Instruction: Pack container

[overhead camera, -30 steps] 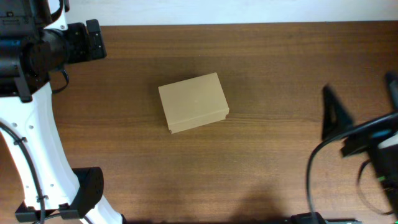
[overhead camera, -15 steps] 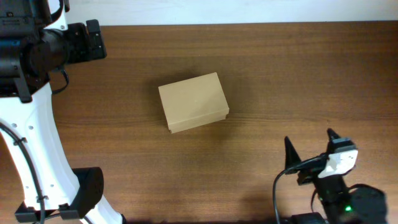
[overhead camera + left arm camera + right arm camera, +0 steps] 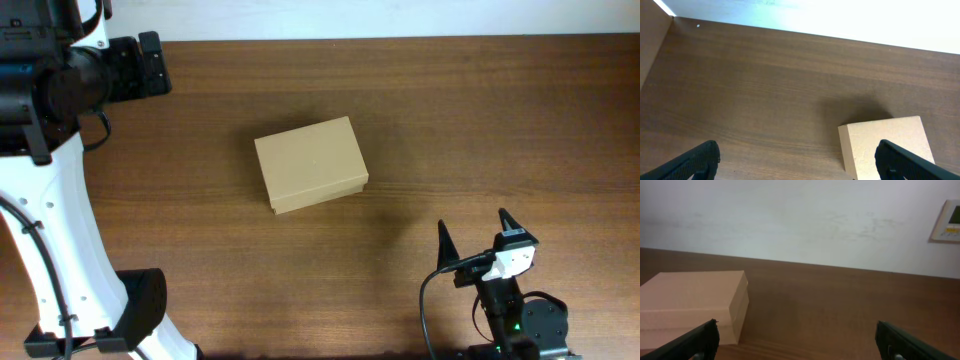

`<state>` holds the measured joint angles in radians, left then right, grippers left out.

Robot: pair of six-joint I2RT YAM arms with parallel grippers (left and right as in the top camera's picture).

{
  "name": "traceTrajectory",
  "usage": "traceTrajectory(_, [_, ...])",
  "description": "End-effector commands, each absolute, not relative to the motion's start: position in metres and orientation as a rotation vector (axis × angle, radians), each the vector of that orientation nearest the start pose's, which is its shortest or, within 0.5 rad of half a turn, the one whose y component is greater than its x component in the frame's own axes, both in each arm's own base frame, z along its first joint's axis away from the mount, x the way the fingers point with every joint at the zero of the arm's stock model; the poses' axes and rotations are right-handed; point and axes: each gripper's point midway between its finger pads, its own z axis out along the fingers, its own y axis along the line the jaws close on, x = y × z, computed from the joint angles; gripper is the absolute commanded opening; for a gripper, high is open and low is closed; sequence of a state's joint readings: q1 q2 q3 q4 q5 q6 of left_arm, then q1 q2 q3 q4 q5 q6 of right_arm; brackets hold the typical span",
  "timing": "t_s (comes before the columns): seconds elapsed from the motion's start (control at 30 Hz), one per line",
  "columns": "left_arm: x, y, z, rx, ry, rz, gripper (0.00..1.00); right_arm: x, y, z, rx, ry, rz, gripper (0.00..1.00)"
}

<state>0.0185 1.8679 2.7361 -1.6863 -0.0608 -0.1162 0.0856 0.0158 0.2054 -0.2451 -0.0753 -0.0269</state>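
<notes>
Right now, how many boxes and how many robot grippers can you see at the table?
cardboard box: 1
grippers: 2, the left gripper and the right gripper, both open and holding nothing
Total: 3

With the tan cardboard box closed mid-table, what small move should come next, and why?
Probably advance the right claw toward the small tan-brown cardboard box: the box is shut and must be opened for packing, and that open, empty claw sits well apart from it.
</notes>
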Motion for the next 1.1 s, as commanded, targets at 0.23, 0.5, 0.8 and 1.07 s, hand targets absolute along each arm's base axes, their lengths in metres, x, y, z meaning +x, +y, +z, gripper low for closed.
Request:
traceTrajectory(0.23, [0.376, 0.020, 0.417, -0.191, 2.365, 0.039, 1.00, 0.232, 0.029, 0.170, -0.134, 1.719, 0.097, 0.99])
traceTrajectory(0.5, [0.376, 0.020, 0.417, -0.191, 2.365, 0.039, 1.00, 0.234, 0.029, 0.146, -0.135, 1.768, 0.098, 0.99])
traceTrajectory(0.8, [0.376, 0.020, 0.417, -0.191, 2.365, 0.039, 1.00, 0.234, 0.029, 0.146, -0.135, 1.768, 0.098, 0.99])
traceTrajectory(1.07, [0.376, 0.020, 0.417, -0.191, 2.365, 0.039, 1.00, 0.234, 0.029, 0.146, -0.135, 1.768, 0.098, 0.99])
